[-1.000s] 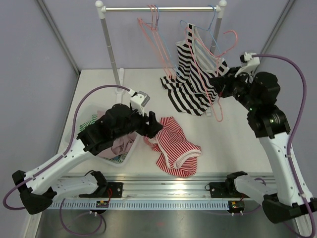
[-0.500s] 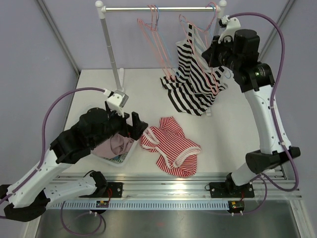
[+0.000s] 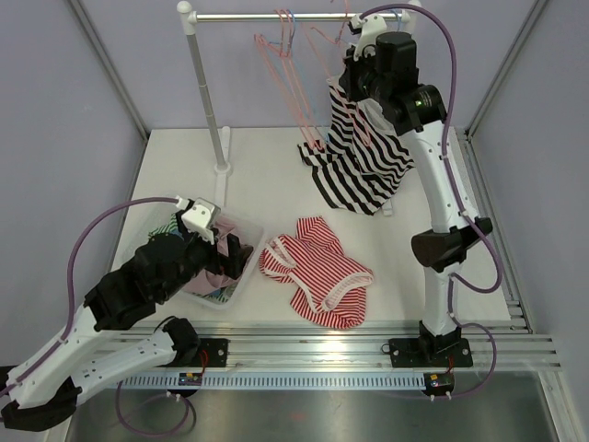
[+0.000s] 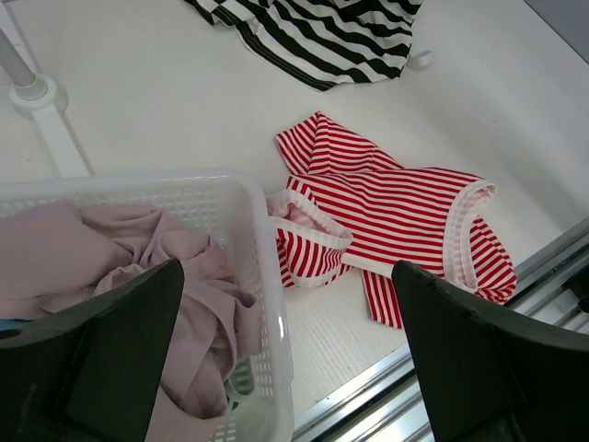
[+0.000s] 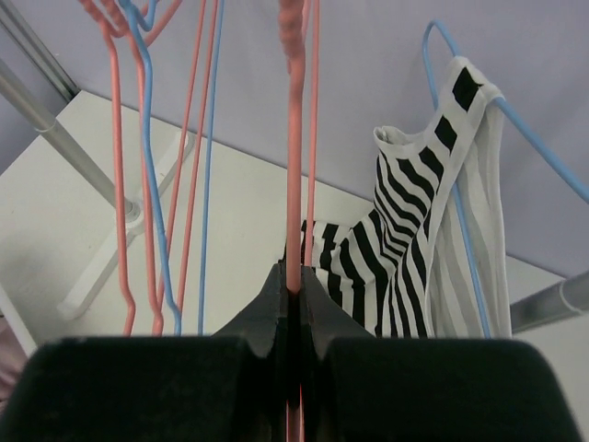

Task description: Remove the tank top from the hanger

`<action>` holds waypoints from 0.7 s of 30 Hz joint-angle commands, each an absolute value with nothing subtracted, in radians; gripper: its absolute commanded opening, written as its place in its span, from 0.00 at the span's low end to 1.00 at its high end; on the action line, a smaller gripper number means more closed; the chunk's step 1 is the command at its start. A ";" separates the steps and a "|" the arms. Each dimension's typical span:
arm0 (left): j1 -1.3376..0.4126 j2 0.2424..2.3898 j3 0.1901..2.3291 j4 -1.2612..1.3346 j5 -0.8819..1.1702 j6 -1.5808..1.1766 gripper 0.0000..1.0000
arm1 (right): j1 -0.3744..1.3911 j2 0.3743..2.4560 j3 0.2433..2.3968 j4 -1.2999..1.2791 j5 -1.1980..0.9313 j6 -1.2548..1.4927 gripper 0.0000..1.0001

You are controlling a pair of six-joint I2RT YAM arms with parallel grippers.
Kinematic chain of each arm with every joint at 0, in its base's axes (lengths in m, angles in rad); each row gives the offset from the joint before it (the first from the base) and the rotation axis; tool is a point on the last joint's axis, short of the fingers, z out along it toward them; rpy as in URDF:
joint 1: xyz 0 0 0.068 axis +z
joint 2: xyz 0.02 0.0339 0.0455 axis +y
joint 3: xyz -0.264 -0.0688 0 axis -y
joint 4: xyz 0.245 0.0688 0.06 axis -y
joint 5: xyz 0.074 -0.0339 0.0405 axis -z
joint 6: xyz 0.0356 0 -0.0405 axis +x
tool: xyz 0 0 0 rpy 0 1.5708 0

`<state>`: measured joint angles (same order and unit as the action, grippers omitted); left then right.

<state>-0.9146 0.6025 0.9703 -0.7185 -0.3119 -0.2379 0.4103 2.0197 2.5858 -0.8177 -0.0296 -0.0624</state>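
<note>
A black-and-white striped tank top point(image 3: 354, 170) hangs from a blue hanger point(image 5: 515, 120) on the rail, its hem lying on the table; it also shows in the right wrist view point(image 5: 414, 239) and the left wrist view point(image 4: 313, 32). My right gripper point(image 3: 350, 78) is high up by the rail, shut on an empty pink hanger point(image 5: 294, 184), with the wire between its jaws point(image 5: 293, 285). A red-and-white striped tank top point(image 3: 322, 272) lies flat on the table point(image 4: 396, 216). My left gripper point(image 3: 235, 253) is open and empty over the basket's right edge point(image 4: 290, 368).
A white basket point(image 3: 248, 230) of clothes sits at the left, its rim point(image 4: 267, 267) beside the red top. The clothes rail point(image 3: 276, 16) stands on a white post point(image 3: 207, 92) at the back. Several empty pink and blue hangers point(image 3: 285, 64) hang on it point(image 5: 147, 184).
My right arm swung left to the rail with the pink hanger in its jaws. My left arm pulled back from the red top toward the basket.
</note>
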 commanded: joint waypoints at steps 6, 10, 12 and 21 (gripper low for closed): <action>-0.914 0.600 0.936 -0.646 -0.322 -0.201 0.99 | 0.448 2.172 2.755 -0.715 -0.012 -0.114 0.00; -0.913 0.620 0.934 -0.649 -0.311 -0.195 0.99 | 0.465 2.217 2.772 -0.674 -0.020 -0.106 0.00; -0.910 0.626 0.936 -0.653 -0.307 -0.193 0.99 | 0.480 2.233 2.770 -0.669 -0.006 -0.117 0.00; -0.896 0.635 0.934 -0.653 -0.290 -0.192 0.99 | 0.514 2.252 2.740 -0.653 -0.006 -0.112 0.00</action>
<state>-0.8997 0.6361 0.9390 -0.6998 -0.3031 -0.2070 0.5053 2.2589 2.7220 -0.7033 -0.0162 -0.1009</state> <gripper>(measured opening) 0.987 0.043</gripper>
